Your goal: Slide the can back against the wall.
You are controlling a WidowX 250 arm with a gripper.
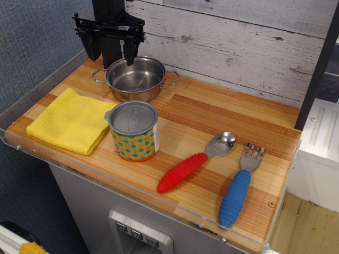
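Observation:
The can [134, 130] is a short tin with a grey pull-tab lid and a yellow label with green and orange dots. It stands upright near the front of the wooden counter [212, 119], close to the yellow cloth's right edge. The wall [233, 47] of whitewashed grey planks runs along the back of the counter. My black gripper [110, 53] hangs at the back left, above the left rim of the steel pot, well behind the can. Its fingers are spread apart and hold nothing.
A steel two-handled pot [135, 79] stands between the can and the wall. A folded yellow cloth [71, 120] lies at the left. A red-handled spoon [193, 163] and blue-handled fork [238, 188] lie at the front right. A blue textured wall [32, 47] bounds the left.

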